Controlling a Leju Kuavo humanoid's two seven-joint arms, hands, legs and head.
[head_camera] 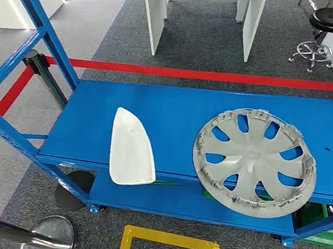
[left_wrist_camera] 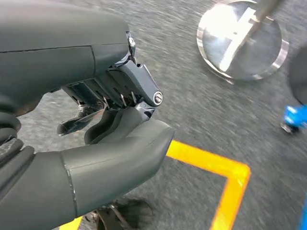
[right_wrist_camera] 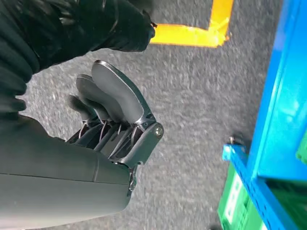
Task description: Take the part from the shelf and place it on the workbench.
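On the blue shelf sit two parts: a white curved shell-like part hanging a bit over the front edge, and a grey wheel cover to its right, also overhanging the front edge. They're apart, not touching. Both arms hang low over grey carpet. Left hand holds nothing, fingers curled in under the thick thumb, above a yellow floor marking and near a shiny stanchion base. Right hand is empty too, fingers curled in together, beside the shelf's lower frame and a green crate. White workbench stands beyond a red barrier tape.
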